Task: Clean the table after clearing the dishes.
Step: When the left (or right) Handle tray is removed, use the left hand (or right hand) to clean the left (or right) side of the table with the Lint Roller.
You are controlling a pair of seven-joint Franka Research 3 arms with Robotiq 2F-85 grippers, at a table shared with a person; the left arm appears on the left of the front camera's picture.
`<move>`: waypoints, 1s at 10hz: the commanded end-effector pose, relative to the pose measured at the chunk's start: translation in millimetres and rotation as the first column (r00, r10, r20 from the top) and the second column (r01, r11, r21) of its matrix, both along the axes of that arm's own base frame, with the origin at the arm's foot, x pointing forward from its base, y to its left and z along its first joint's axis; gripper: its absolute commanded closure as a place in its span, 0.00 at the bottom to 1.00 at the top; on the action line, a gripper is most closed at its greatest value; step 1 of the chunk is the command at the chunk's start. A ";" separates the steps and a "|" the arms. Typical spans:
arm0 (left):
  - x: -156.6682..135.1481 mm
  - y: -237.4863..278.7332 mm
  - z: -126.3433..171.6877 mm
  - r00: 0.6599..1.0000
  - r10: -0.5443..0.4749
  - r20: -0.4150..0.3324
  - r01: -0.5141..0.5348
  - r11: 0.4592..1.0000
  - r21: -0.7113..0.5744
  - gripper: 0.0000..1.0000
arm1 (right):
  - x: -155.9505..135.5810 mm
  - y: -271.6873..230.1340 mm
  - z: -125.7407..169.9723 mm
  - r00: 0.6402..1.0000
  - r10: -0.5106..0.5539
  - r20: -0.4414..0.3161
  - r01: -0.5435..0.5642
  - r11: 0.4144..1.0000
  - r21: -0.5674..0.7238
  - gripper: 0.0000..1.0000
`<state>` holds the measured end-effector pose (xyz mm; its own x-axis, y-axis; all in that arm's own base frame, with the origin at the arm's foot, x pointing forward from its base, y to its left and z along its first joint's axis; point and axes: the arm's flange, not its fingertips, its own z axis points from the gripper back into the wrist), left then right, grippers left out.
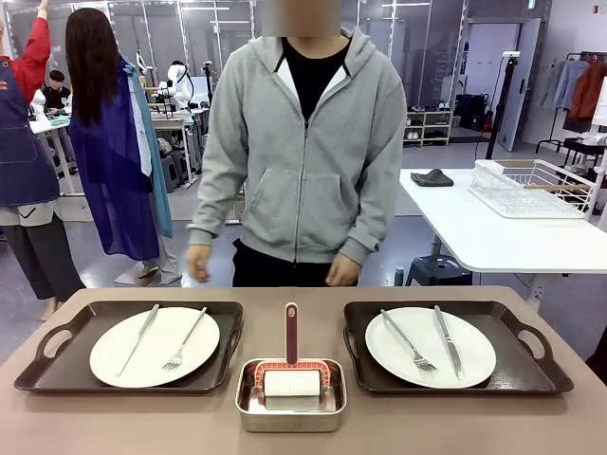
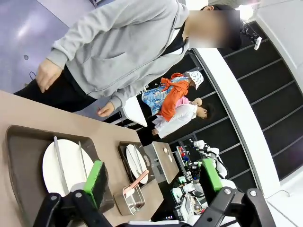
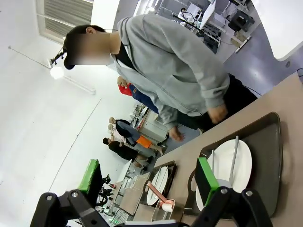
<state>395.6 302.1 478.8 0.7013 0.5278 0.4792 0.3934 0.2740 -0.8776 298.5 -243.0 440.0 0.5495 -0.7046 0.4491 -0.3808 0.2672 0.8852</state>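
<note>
Front view: nothing done yet, left plate (image 1: pixel 156 351) and right plate (image 1: pixel 479 353) uncleared on the surface (image 1: pixel 114 422), roller (image 1: pixel 291 384) untouched, both jaws apart, empty.

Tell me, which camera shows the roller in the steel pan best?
The front view: the roller sits close, centred and whole in its pan. Both wrist views show it small, tilted and far off.

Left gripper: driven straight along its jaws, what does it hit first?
Likely nothing nearby. The open left gripper aims over the table and dishes, passing beside the person's hand toward bystanders far behind. Depth unclear, so that hand is the one to watch.
</note>
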 end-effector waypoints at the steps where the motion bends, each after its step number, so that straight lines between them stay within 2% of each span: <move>1: -6.4 -1.8 1.8 1.000 0.004 -0.002 -0.004 1.000 0.011 0.00 | -1.9 0.6 0.7 1.000 -0.005 0.003 0.005 1.000 -0.001 0.00; 10: -6.4 -1.8 1.8 1.000 0.004 -0.002 -0.004 1.000 0.011 0.00 | -1.9 0.6 0.7 1.000 -0.005 0.003 0.005 1.000 -0.001 0.00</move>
<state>395.6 302.0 478.8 0.7012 0.5278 0.4792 0.3935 0.2740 -0.8775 298.5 -243.0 440.0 0.5495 -0.7046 0.4491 -0.3808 0.2672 0.8852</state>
